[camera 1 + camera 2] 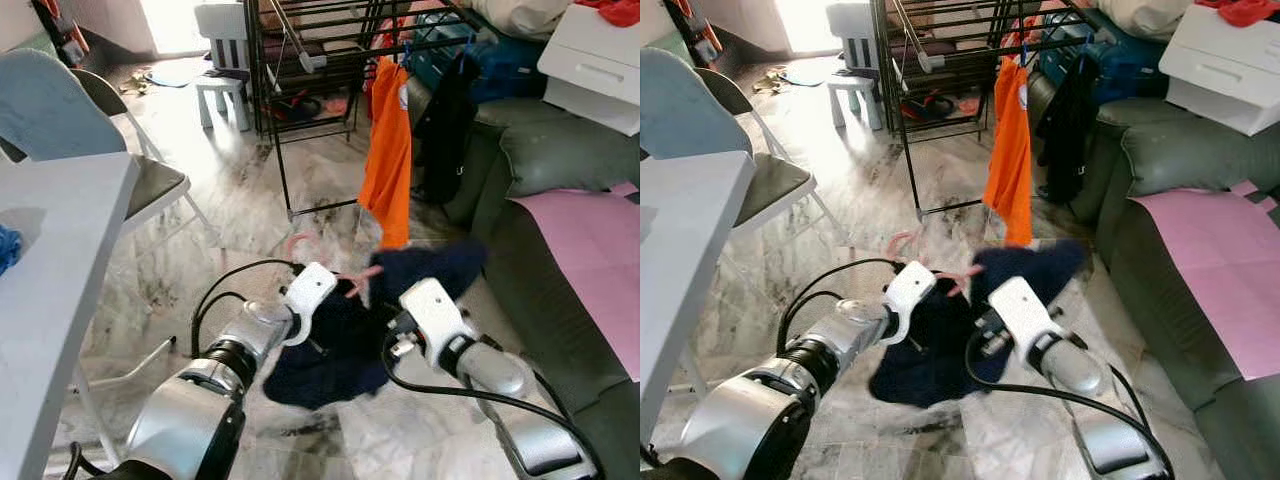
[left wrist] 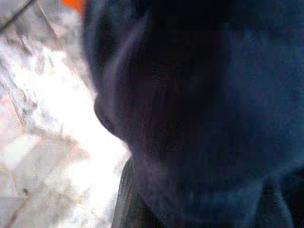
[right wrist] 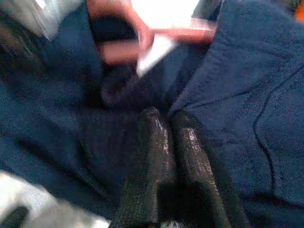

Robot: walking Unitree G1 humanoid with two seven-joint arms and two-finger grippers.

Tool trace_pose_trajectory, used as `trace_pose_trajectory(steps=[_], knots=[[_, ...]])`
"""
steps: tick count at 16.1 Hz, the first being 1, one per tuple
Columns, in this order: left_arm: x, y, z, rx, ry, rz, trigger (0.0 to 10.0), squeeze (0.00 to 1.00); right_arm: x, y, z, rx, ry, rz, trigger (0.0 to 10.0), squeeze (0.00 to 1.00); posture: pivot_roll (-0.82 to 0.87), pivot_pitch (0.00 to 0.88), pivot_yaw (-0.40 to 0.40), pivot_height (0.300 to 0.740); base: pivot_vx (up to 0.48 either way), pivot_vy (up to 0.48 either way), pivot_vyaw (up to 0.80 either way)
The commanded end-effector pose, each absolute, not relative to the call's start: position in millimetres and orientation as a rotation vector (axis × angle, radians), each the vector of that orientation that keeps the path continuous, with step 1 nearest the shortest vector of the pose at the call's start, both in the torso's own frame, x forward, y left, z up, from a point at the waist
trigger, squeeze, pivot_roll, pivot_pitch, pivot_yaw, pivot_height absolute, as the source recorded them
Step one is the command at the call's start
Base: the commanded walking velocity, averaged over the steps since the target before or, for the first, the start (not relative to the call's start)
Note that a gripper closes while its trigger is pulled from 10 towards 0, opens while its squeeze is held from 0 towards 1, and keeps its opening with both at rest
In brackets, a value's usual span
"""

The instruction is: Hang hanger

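A navy garment hangs bunched between my two arms, low over the marble floor. A pink hanger pokes out of its top, with the hook up beside my left wrist and one arm lying across the cloth. My left gripper is buried in the garment's folds; dark blurred fabric sits right against its camera. My right gripper is shut, its two black fingers pressed together with navy cloth pinched at the tips, just short of the hanger.
A black drying rack stands ahead with an orange shirt hanging from it. A green sofa with a pink sheet lies to the right. A white table and a folding chair stand to the left.
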State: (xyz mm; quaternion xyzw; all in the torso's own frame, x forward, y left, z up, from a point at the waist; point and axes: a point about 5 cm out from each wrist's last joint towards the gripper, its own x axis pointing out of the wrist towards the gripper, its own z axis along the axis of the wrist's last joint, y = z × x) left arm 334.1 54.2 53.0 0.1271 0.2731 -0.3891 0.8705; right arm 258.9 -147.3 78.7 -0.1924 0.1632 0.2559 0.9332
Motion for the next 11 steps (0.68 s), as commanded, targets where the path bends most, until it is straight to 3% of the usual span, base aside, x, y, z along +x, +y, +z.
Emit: trace_pose_trajectory(steps=[1,3,4,5,11], knots=[[354,33,96,0.249,0.338,-0.832,0.0,0.0,241,-138,48,-0.383,0.467,0.576,0.0,0.0,-0.07,0.0,0.046,0.74,0.0,0.0,0.0],[358,41,99,0.29,0.303,-0.785,0.0,0.0,240,-163,42,-0.391,0.487,0.44,0.5,0.0,-0.07,0.0,0.048,0.74,0.0,0.0,0.0],[362,45,102,0.292,0.278,-0.755,0.0,0.0,237,-172,40,-0.377,0.498,0.403,4.5,0.0,-0.07,0.0,0.049,0.74,0.0,0.0,0.0],[363,47,104,0.3,0.265,-0.746,0.0,0.0,236,-175,38,-0.383,0.507,0.395,10.0,0.0,-0.07,0.0,0.05,0.74,0.0,0.0,0.0],[374,56,122,0.486,0.12,-0.639,0.0,0.0,244,-181,36,-0.396,0.469,0.303,10.0,0.0,-0.07,0.0,0.053,0.74,0.0,0.0,0.0]])
